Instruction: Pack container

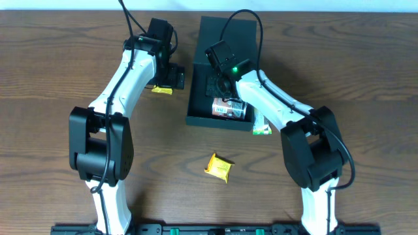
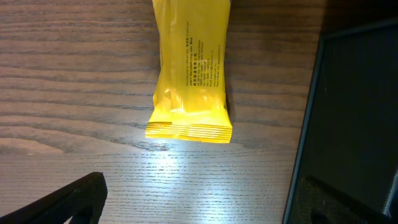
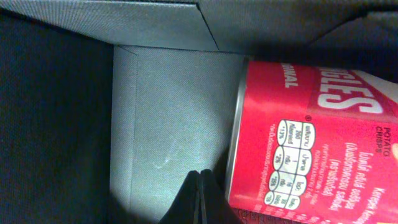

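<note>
**One can packed, more items waiting**

Container (image 1: pixel 225 36) sits at centre-back of the table, lid flipped open. A red crisps can (image 3: pixel 311 137) lies inside, near its front wall. R gripper (image 3: pixel 200 193) is down in the box beside the can, fingers pressed together, holding nothing. L gripper (image 2: pixel 202 183) hangs over a yellow packet (image 2: pixel 191 68) just left of the box, fingers spread wide.

Step in hand, I judge: picking this packet. Next move needs the L arm to go lower and pinch across the packet w/o touching the box wall.
</note>
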Controlling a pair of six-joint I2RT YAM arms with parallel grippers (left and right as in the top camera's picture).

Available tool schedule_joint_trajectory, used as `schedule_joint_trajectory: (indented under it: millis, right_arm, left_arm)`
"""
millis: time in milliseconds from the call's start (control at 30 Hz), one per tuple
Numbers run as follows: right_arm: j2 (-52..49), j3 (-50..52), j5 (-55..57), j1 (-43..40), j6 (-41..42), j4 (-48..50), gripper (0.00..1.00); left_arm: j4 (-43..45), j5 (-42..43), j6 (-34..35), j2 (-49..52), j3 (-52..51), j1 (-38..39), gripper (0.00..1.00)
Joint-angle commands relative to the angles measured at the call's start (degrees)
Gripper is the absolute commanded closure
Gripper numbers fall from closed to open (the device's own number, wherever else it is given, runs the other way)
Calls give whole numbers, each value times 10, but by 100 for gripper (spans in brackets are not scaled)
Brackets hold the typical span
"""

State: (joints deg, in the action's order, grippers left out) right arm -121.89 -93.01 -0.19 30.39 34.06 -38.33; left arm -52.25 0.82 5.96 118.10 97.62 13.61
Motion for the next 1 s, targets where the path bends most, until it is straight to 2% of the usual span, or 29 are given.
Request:
schedule_joint_trajectory:
  millis: [0,167,333,600,967]
  right_arm:
    - [-3,-18,-19,-4,-3,2,98]
    - [-3,-34,-119,-5,16,21,99]
    - [-3,-37,-151,-5,32,2,98]
    - [-3,-37,-148,10,41,-48,99]
    - [-3,-37,-62,15,29,-95,99]
  left_arm:
    - [-2,-12,-2,1,-1,-2,2]
    - [-3,-12,-2,1,-1,-2,1]
    - [-4,-12,-2,1,-1,-2,2]
    - [-4,-12,-2,1,-1,-2,2]
    - [-5,-12,-1,1,-1,-2,2]
